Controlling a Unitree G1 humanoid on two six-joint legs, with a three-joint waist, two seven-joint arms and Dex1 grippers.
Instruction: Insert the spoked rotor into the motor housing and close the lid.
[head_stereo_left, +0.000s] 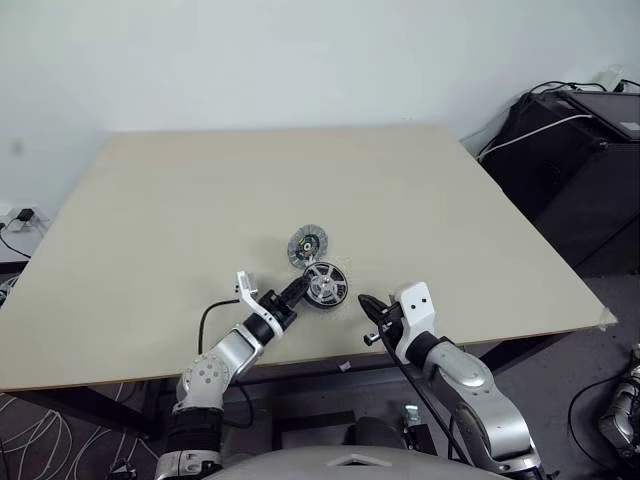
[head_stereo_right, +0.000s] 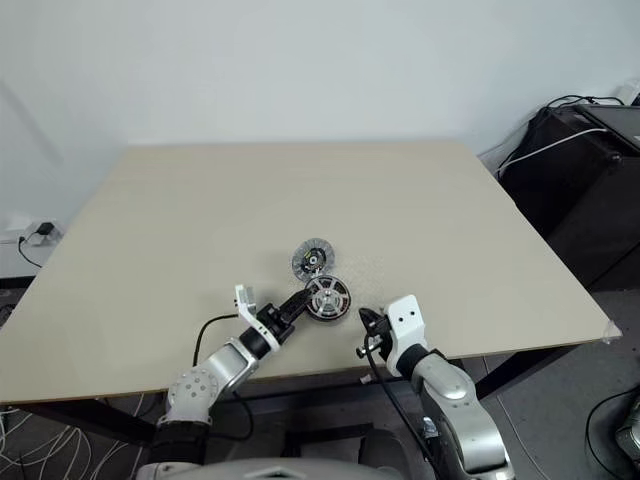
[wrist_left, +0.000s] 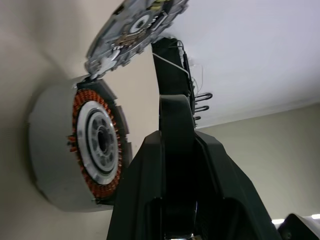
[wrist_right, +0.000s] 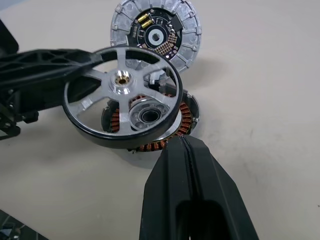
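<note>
Looking at the table (head_stereo_left: 150, 230) first: motor housing (wrist_right: 150, 131) mid-front, lid (wrist_right: 155, 34) just behind. Left gripper (wrist_right: 75, 60) pinches the spoked rotor (wrist_right: 122, 95) by its rim above the housing. Stiff, slick metal, probably hefty. Right gripper (wrist_right: 184, 145) pressed shut.

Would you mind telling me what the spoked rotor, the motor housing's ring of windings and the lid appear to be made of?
Spoked rotor: apparently polished metal; bright silver with sharp highlights.
Motor housing: its windings look like copper wire, orange-brown strands around a pale metallic centre.
Lid: probably cast metal, matt grey ribbed rim, with a dark circuit board at its centre.
</note>
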